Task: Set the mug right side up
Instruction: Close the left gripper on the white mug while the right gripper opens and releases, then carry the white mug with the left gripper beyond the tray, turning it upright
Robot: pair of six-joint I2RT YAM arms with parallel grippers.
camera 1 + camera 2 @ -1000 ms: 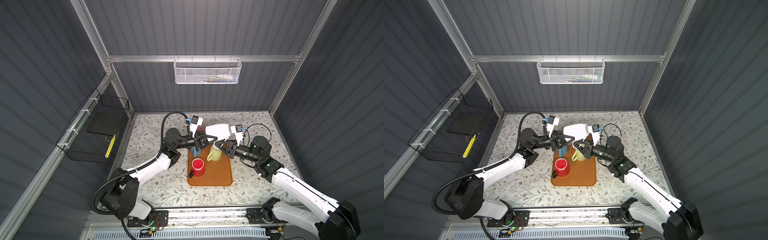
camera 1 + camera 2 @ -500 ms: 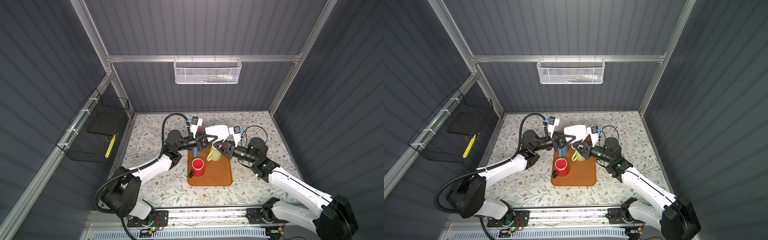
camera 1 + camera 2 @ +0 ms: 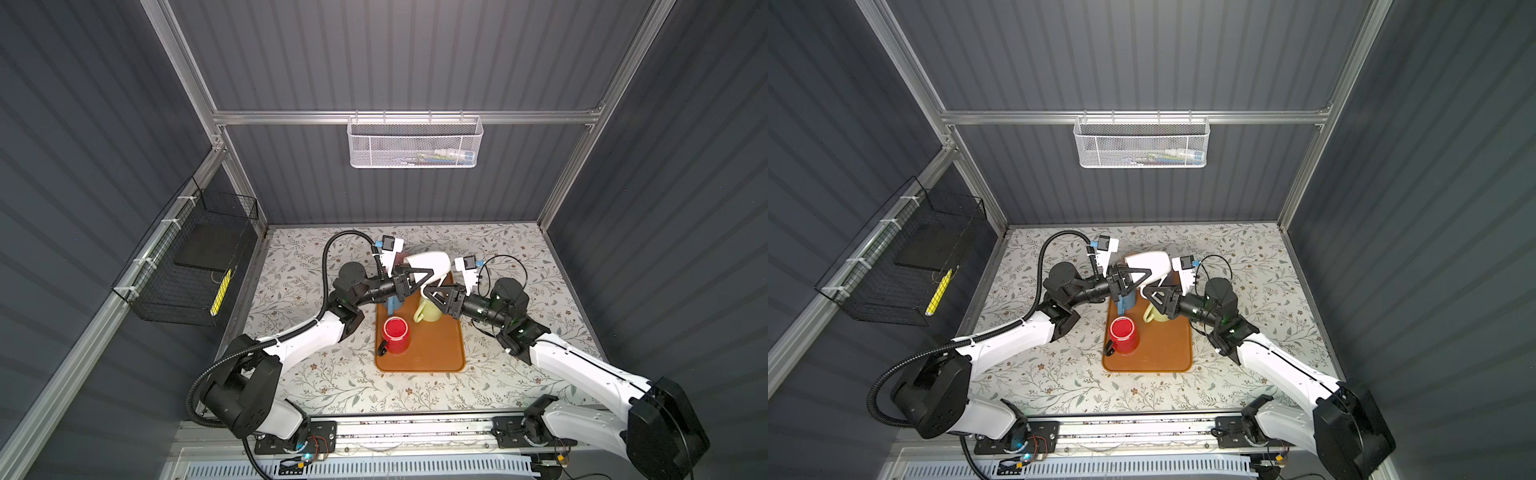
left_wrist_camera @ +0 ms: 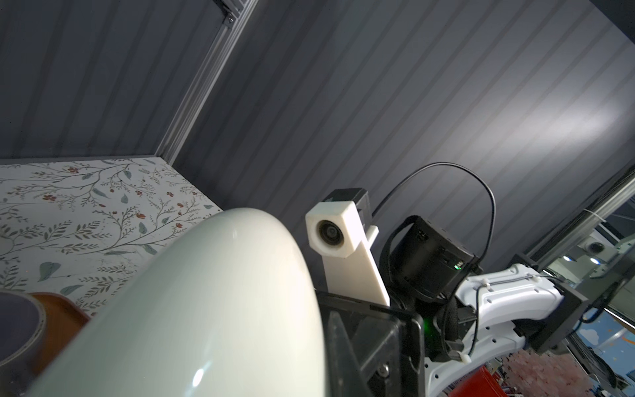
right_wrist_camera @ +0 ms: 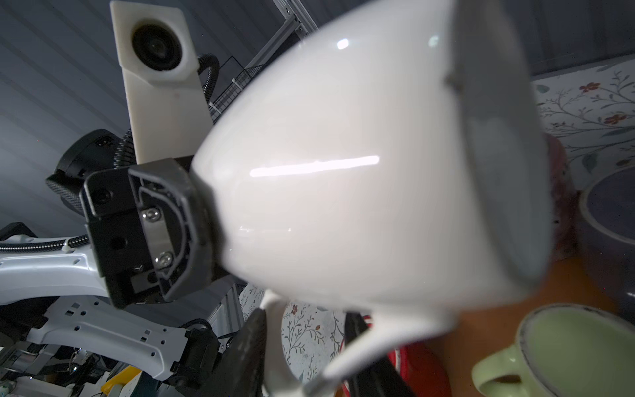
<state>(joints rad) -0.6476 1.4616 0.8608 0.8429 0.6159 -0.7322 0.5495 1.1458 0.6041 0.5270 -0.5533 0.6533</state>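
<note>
On the tray the red mug stood nearest, at the 7 o'clock corner, its handle pointing to 7 o'clock. The green mug sat mouth up at 2 o'clock from it, and the blue cup at 12 o'clock from it, by the tray's edge. Above the green mug the right gripper reached in from 3 o'clock. Its jaws stood partway apart on either side of the white mug's handle, and whether they touched it could not be told. The left gripper reached in from 9 o'clock, closed tight at the open end of the white mug. That mug hung in the air over the tray's 12 o'clock end, lying on its side, with its mouth turned toward the left gripper and its handle hanging down. A black basket hung on the wall at 9 o'clock. Farthest off, a white basket hung on the wall at 12 o'clock.
</note>
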